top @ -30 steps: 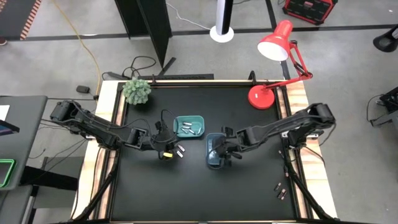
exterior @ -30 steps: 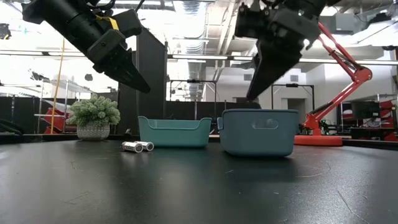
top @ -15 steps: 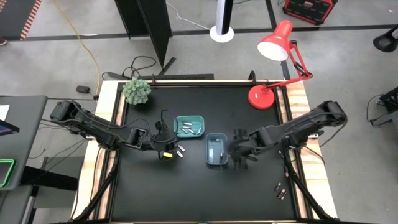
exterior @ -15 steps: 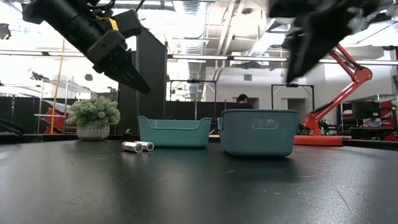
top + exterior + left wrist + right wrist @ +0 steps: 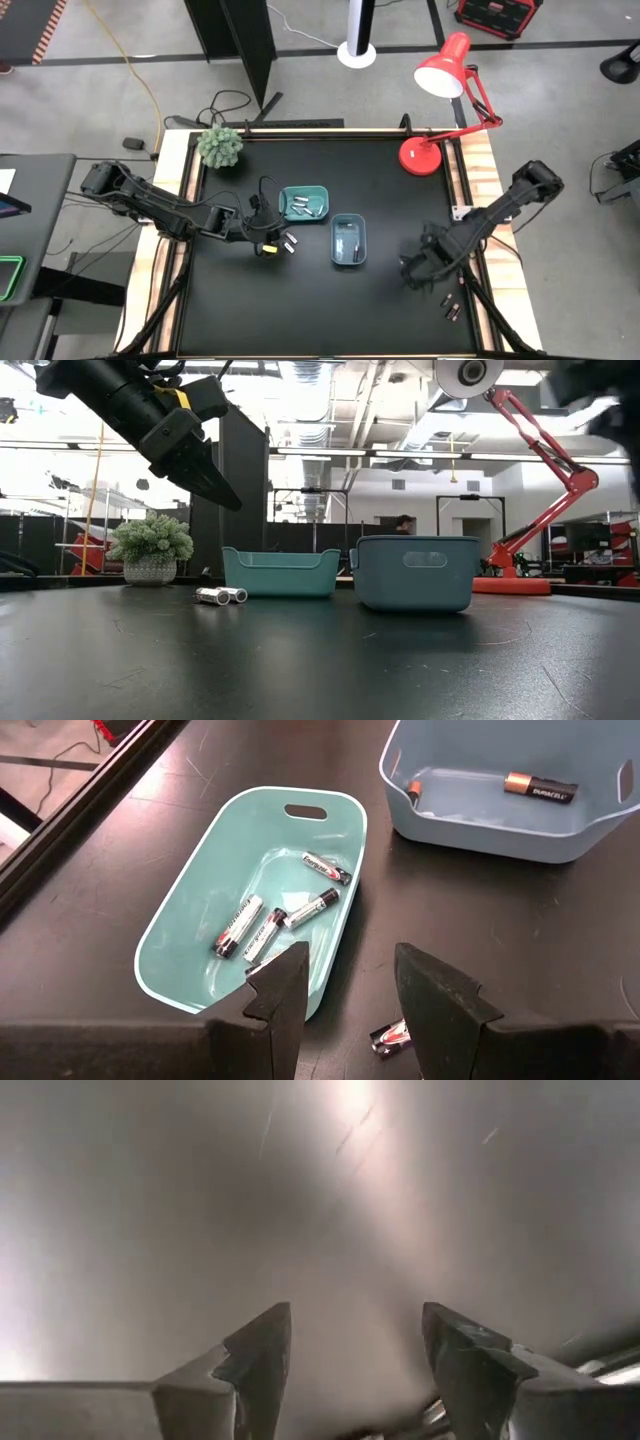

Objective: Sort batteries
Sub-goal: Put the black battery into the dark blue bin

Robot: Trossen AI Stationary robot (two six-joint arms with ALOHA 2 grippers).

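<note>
A teal tray (image 5: 304,203) holds several white batteries (image 5: 270,920). Beside it, a blue tray (image 5: 348,240) holds dark batteries (image 5: 540,788). Two light batteries (image 5: 290,241) lie on the black table just left of the blue tray; the low view also shows these batteries (image 5: 221,595). My left gripper (image 5: 266,244) hangs open above them, slanting down, and one battery (image 5: 388,1036) shows below its fingers. My right gripper (image 5: 415,272) hovers open over bare table right of the blue tray, with nothing between its fingers (image 5: 255,1355). A few more small batteries (image 5: 450,305) lie near the table's front right corner.
A small potted plant (image 5: 220,147) stands at the far left corner and a red desk lamp (image 5: 440,110) at the far right. In the low view the teal tray (image 5: 280,572) and the blue tray (image 5: 415,572) stand side by side mid-table.
My right gripper has left the space above the blue tray and swung toward the table's right and near edges, rising a little. It now stands over bare table. My left gripper and the trays have kept still.
</note>
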